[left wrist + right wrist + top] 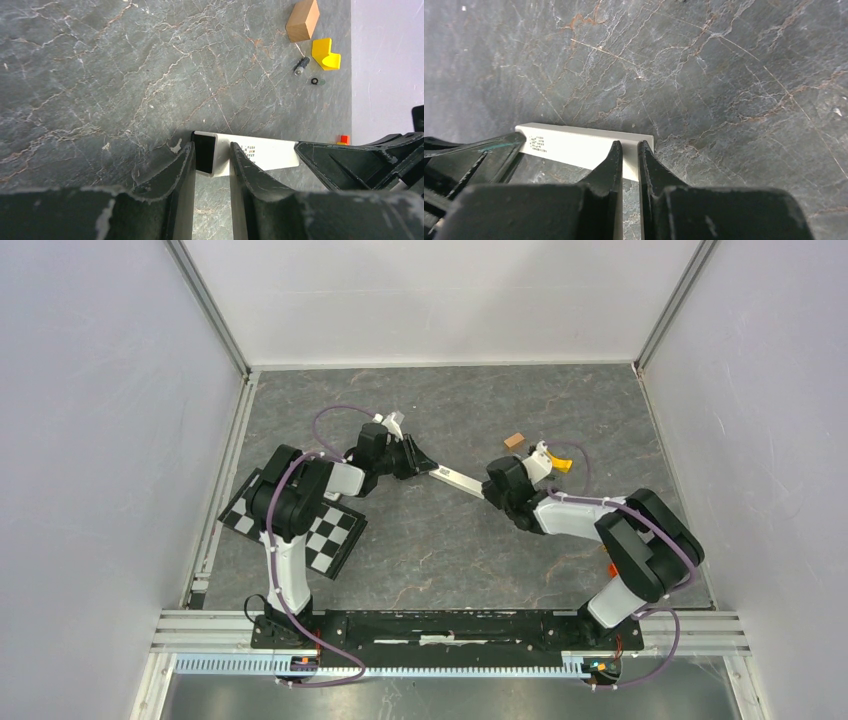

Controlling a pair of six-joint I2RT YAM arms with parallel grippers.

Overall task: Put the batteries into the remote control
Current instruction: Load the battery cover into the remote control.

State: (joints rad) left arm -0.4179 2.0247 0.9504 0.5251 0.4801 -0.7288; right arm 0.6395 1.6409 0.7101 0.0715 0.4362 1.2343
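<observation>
Evidently both arms met over the middle of the table [420, 550], where the remote control [455, 478] stretched between them, running from 10 o'clock to 4 o'clock in the top view. It showed as a slim white body with a dark open recess at one end and a patch of small print beside that.

The left gripper [211, 150] was clenched on the recess end, one finger on each long side. The right gripper [629, 147] was clamped on the opposite end, its fingers pressed close together across the white edge. Whether the remote rested on the stone-patterned surface or was held just above it could not be told.

The batteries [301, 65] lay loose on the table, well apart from the remote, toward 1 o'clock from it in the left wrist view. One was a dark cylinder lying on its side. A second, just beside it at 5 o'clock, was seen end-on with a greenish tint. A yellow curved piece [326, 54] sat just beside them at 2 o'clock, and a brown block [302, 20] stood near at 12 o'clock.

A checkerboard [335, 535] lay at 8 o'clock on the table, partly under the left arm.
</observation>
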